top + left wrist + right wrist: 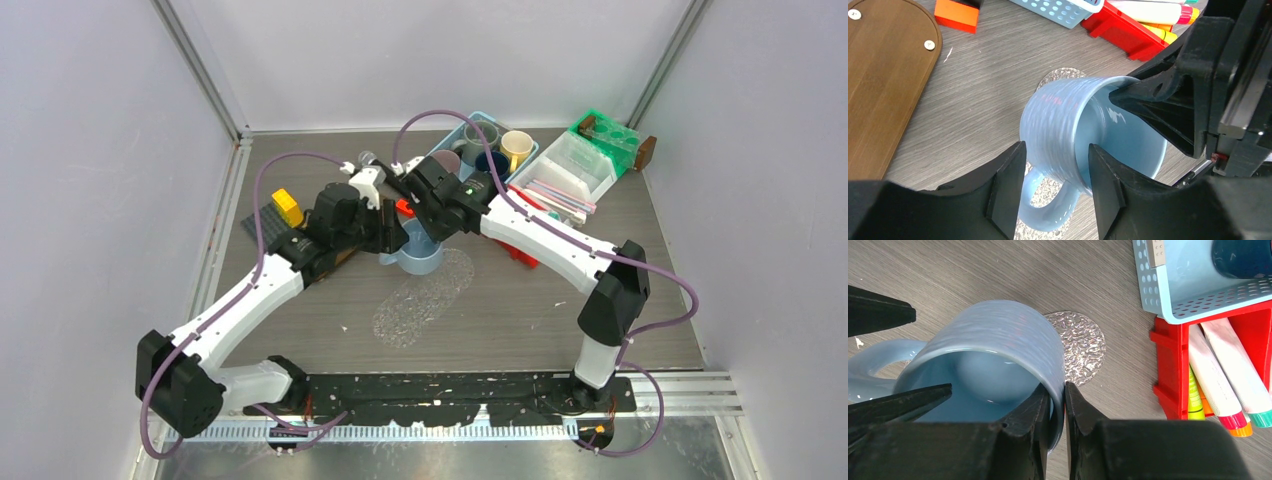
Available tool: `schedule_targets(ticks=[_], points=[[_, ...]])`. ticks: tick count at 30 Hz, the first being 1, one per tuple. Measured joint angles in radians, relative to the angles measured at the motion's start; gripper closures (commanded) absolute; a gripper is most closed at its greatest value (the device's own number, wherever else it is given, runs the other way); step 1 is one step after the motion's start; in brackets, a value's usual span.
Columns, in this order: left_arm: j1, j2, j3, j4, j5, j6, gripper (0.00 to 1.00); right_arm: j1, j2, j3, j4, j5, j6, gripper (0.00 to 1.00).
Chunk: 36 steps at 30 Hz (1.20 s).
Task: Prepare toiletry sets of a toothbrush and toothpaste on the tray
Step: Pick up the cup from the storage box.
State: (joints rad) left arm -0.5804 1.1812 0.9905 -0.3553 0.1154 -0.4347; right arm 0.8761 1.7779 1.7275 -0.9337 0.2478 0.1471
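Right end effector (1058, 390) pinches the tilted blue mug (998, 335) at its rim. Left end effector (1057, 150) straddles the mug wall by the handle. Toothpaste tubes (1220, 385) lie in red bin (1168, 370) beside blue basket (1173, 295), near mug. Wooden tray (883, 85) on table (973, 100), opposite side.

Tilted blue mug (1063, 120), L pincer (1055, 160) straddling its wall; wood board (883, 85) left
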Motion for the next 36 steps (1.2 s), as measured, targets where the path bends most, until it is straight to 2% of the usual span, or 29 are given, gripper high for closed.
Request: schedule_targets(ticks=[9, 12, 16, 21, 22, 24, 28, 31, 33, 36], points=[[0.000, 0.031, 0.000, 0.016, -0.001, -0.028, 0.49, 0.002, 0.000, 0.000, 0.006, 0.002, 0.013, 0.99], [0.000, 0.055, 0.000, 0.022, -0.001, -0.041, 0.53, 0.007, 0.000, 0.000, 0.006, 0.006, 0.014, 0.99], [0.000, 0.071, 0.000, 0.029, -0.008, -0.064, 0.68, 0.015, 0.000, 0.000, 0.006, 0.017, 0.020, 0.97], [-0.003, 0.078, 0.000, 0.029, -0.065, -0.080, 0.97, 0.020, 0.006, 0.002, 0.018, 0.040, 0.061, 0.91], [-0.008, 0.081, -0.002, 0.025, -0.082, -0.079, 1.00, 0.021, 0.008, 0.004, 0.022, 0.046, 0.071, 0.90], [-0.014, 0.085, -0.011, 0.022, -0.105, -0.084, 1.00, 0.028, 0.014, 0.010, 0.030, 0.059, 0.089, 0.87], [-0.018, 0.084, -0.025, 0.022, -0.129, -0.095, 1.00, 0.034, 0.023, 0.012, 0.034, 0.072, 0.105, 0.68], [-0.018, 0.079, -0.036, 0.014, -0.152, -0.130, 1.00, 0.034, 0.023, 0.016, 0.059, 0.073, 0.133, 0.49], [-0.015, 0.072, -0.044, -0.003, -0.174, -0.171, 1.00, 0.033, 0.021, 0.024, 0.084, 0.082, 0.151, 0.32], [-0.012, 0.053, -0.045, -0.042, -0.234, -0.220, 1.00, 0.030, 0.010, 0.025, 0.097, 0.109, 0.170, 0.25]])
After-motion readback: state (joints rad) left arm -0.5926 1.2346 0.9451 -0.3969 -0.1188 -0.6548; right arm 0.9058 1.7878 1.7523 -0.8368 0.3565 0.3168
